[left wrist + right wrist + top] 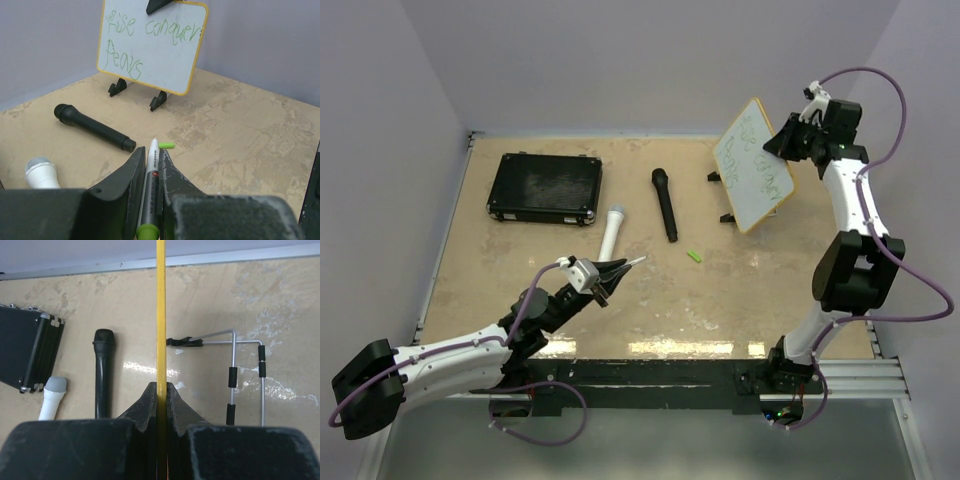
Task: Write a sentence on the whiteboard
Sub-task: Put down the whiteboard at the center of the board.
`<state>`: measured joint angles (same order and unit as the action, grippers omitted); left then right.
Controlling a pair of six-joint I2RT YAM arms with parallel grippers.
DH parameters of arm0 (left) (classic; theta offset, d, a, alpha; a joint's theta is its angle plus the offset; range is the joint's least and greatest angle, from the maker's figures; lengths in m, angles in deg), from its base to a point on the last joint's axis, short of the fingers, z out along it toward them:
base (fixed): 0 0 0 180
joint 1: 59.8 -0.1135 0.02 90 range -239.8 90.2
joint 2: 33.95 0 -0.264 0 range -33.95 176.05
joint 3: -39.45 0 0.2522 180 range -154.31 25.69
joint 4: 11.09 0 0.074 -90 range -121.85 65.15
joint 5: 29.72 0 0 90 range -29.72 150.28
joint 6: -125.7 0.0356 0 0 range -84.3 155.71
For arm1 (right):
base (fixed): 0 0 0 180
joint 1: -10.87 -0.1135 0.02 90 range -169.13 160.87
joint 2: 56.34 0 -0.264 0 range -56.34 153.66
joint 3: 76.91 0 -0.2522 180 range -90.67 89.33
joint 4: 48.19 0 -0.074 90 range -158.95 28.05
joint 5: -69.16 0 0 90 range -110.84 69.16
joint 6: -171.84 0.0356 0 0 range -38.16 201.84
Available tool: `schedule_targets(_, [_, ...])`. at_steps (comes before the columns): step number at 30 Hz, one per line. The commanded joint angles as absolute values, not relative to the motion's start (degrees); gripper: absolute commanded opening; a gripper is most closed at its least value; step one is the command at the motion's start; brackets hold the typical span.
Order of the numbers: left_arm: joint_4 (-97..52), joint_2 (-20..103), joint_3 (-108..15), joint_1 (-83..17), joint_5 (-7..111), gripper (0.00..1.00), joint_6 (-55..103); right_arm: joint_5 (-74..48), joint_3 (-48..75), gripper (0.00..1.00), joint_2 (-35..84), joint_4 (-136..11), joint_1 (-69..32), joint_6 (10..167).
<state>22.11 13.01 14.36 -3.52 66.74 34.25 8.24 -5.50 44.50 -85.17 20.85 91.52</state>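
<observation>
Whiteboard (pixel 750 168), pinched edge-on by the right gripper (pixel 161 386), stands well ahead of the left gripper (pixel 151 154), whose clamped marker (pixel 149 192) points toward it.

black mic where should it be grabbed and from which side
Grip the black mic at mid-handle, coming straight down from above and closing across its narrow width. It lies flat on the table, a slim straight cylinder, wider only at the head.
</observation>
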Motion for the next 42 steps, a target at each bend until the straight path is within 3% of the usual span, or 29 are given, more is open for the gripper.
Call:
schedule_targets(1, [23.75,12.45,14.79,-3.72,67.40,0.00,33.24,7.46,-4.89,0.00,43.24,-77.95,21.15,92.48])
schedule_targets(20, [23.40,12.46,14.88,-3.81,67.40,0.00,32.89,6.84,-1.03,0.01,46.49,-75.66,21.59,90.90])
schedule_targets(28, [23.23,12.89,14.36,-3.72,67.22,0.00,33.07,8.16,-0.59,0.20,48.95,-75.40,22.64,90.63])
schedule_targets(42, [23.23,13.51,13.92,-3.81,66.52,0.00,32.37,10.01,-0.41,0.40,51.86,-75.39,24.93,89.76])
